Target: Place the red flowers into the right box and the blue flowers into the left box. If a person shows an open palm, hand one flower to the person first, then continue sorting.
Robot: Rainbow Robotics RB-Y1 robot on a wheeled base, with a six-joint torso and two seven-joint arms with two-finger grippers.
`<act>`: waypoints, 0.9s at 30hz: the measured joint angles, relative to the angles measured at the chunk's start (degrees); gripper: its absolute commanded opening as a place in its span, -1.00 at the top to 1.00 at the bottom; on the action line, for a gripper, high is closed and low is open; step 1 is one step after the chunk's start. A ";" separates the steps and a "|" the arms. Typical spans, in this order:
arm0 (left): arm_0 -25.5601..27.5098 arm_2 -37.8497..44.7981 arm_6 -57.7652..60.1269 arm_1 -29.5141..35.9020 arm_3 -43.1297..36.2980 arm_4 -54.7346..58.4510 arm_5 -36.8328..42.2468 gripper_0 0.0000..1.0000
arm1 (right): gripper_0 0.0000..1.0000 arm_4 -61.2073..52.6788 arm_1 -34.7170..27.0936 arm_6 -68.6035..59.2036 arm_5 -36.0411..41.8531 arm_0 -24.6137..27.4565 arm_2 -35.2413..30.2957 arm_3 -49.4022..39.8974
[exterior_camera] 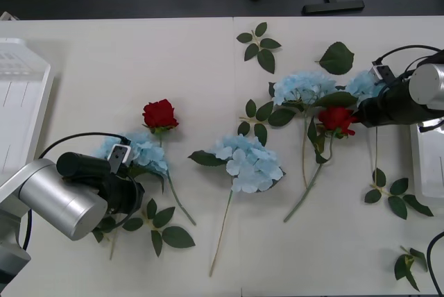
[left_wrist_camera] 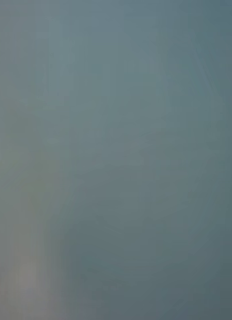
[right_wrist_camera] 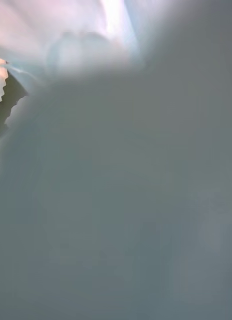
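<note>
Where leaf sprigs [exterior_camera: 259,46] lie, blue flowers [exterior_camera: 248,162] crowd grippers.

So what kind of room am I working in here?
Probably an office or lab test bench, not a florist's: a plain white table made of joined panels, dark floor with a furniture leg behind it, and artificial flowers laid out between white plastic boxes.

My left gripper [exterior_camera: 132,189] is buried in a blue flower [exterior_camera: 142,153], fingers hidden. My right gripper [exterior_camera: 362,111] presses into another blue cluster [exterior_camera: 364,83], fingers unseen. Both wrist views are blurred. Both boxes [exterior_camera: 21,96] [exterior_camera: 424,165] are cut by edges.
</note>
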 measured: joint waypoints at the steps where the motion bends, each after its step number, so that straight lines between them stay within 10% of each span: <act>1: -0.08 0.00 0.00 0.00 0.00 -0.03 -0.01 1.00 | -0.19 0.10 0.21 -0.05 -0.07 -0.43 0.00 0.70; 7: -0.82 0.97 0.01 0.84 -2.81 -0.13 1.45 1.00 | 1.00 0.80 0.96 -0.05 -0.43 -2.87 0.00 3.91; 18: -6.73 11.33 0.02 16.55 -12.86 11.72 15.11 1.00 | 1.00 1.52 1.03 -0.05 -0.52 -3.56 -0.01 4.17; 27: -16.02 16.82 -0.65 26.17 -2.24 15.95 21.80 1.00 | 1.00 -3.07 -0.51 1.30 8.71 -5.39 -6.65 4.25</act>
